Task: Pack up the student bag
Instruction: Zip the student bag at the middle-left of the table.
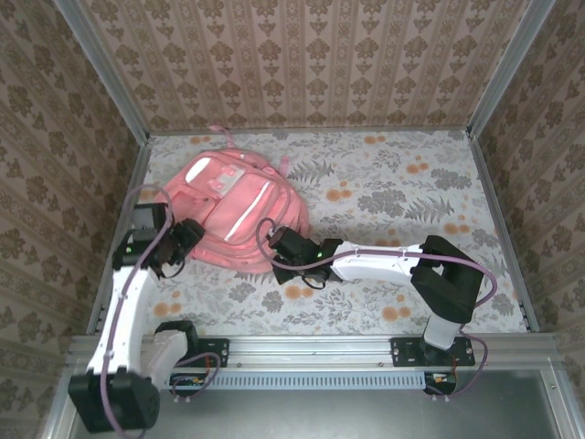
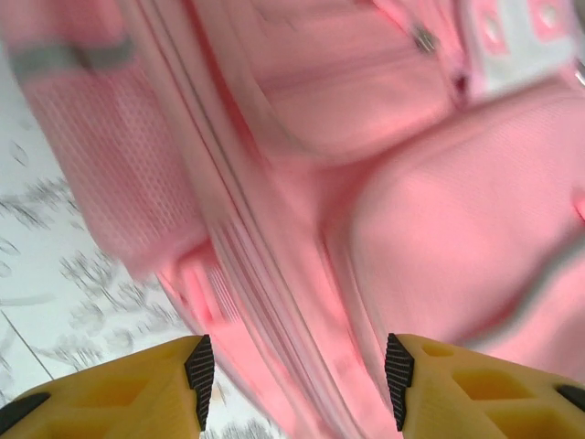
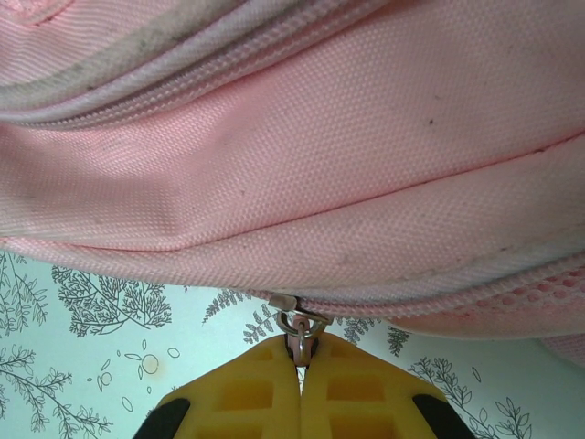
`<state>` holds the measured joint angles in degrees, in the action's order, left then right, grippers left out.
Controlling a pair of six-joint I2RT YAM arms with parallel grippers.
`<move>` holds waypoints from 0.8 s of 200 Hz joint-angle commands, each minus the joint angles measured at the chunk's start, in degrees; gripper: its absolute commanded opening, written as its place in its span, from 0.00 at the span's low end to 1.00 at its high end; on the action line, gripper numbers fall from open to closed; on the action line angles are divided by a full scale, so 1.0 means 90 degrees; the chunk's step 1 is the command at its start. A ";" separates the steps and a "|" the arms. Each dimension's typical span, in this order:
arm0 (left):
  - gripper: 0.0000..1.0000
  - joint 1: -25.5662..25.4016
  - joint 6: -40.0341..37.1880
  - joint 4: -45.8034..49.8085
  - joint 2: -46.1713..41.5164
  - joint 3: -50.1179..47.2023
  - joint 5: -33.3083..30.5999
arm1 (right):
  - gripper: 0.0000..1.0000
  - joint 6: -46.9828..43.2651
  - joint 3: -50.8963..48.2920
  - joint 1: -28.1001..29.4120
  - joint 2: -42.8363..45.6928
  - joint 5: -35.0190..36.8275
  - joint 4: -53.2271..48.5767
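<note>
Lying front-up on the floral-printed counter, the student bag is recorded in the upper-left part of the top view. Its top loop is turned toward the back wall and its lower edge toward the bottom of the frame. A pale reflective stripe is seen running diagonally across the front pocket.

Left gripper: placed at the lower-left edge of the bag. Contact with the fabric cannot be told from above. In the left wrist view the yellow fingers are spread wide apart, released, with nothing held. Pink fabric is seen ahead of them and across the gap between them. A mesh side pocket with a grey band is noted at the upper left of that frame, and a strip of the counter print at the lower left. The view is blurred, so finer detail is not recorded.

Right gripper: placed at the lower-right edge of the bag, just left of centre in the top view, with the white forearm stretched in from the right. In the right wrist view the two fingers are pressed together, clenched on a small metal zipper pull. The pull hangs from the zip line along the bag's lower seam. Woven pink fabric is seen across the upper two thirds of that frame, and the leaf-printed counter below it on either side of the fingers.
</note>
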<state>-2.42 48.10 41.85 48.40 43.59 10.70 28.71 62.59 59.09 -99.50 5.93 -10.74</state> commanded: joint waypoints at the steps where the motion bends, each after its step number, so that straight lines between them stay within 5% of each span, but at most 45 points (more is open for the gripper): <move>1: 0.55 -0.0902 0.1313 0.0592 -0.0779 -0.0515 -0.0093 | 0.00 0.0034 0.0180 0.0036 -0.0077 -0.0094 -0.0037; 41: 0.54 -0.3301 0.3758 -0.0434 -0.1474 -0.1504 -0.0953 | 0.00 0.0068 0.0087 0.0036 -0.0078 -0.0122 0.0005; 68: 0.55 -0.4364 0.4404 -0.1353 -0.1105 -0.1688 -0.1719 | 0.00 0.0055 0.0072 0.0036 -0.0038 -0.0136 0.0002; 127: 0.65 -0.4573 0.4197 -0.2191 -0.0181 -0.1470 -0.1939 | 0.00 0.0147 -0.0066 0.0036 0.0127 -0.0109 0.0042; 160: 0.55 -0.4567 0.4214 -0.2362 0.0141 -0.1565 -0.2213 | 0.00 0.0200 -0.0086 0.0046 0.0192 -0.0092 0.0052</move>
<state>-43.16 84.71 23.27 48.25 28.58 -5.65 29.32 62.41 59.09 -99.50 5.72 -10.72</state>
